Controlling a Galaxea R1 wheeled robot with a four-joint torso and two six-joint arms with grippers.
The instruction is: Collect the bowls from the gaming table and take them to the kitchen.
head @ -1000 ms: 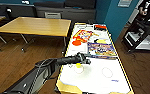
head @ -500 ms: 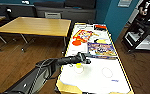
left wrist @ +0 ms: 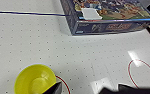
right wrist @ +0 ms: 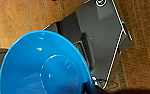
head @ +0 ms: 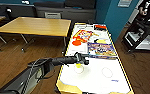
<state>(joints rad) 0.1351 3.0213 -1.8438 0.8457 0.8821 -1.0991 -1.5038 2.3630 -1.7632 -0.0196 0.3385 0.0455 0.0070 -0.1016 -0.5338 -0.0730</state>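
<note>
The gaming table has a white top with yellow edge trim. A yellow bowl stands upright on it beside a red circle mark. My left gripper hovers just over that bowl. In the left wrist view the yellow bowl sits beside one dark finger, and the left gripper is open, its gap over bare table. In the right wrist view a blue bowl hangs above the wooden floor. My right gripper is shut on its rim.
Board game boxes and orange pieces lie across the table's far half. A wooden table stands to the left. A black cart and a person are at the right. The dark box lies beyond the yellow bowl.
</note>
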